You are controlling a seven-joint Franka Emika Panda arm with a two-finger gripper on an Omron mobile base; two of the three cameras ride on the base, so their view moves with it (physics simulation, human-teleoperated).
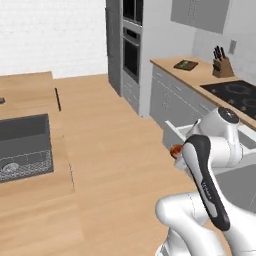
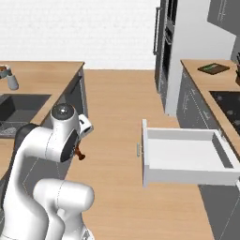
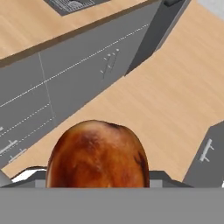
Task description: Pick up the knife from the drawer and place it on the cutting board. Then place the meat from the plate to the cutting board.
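Above the wooden floor (image 2: 112, 117), beside the open drawer (image 2: 187, 157), the end effector (image 3: 97, 186) is grasping the meat (image 3: 97, 155), which is sitting between its tips and showing in the left base view as a reddish piece at the arm's wrist. The drawer is standing pulled out, its pale interior showing nothing inside. Beyond the drawer, on the far end of the bench (image 1: 200, 75), the cutting board (image 1: 186, 64) is lying flat, well apart from the meat.
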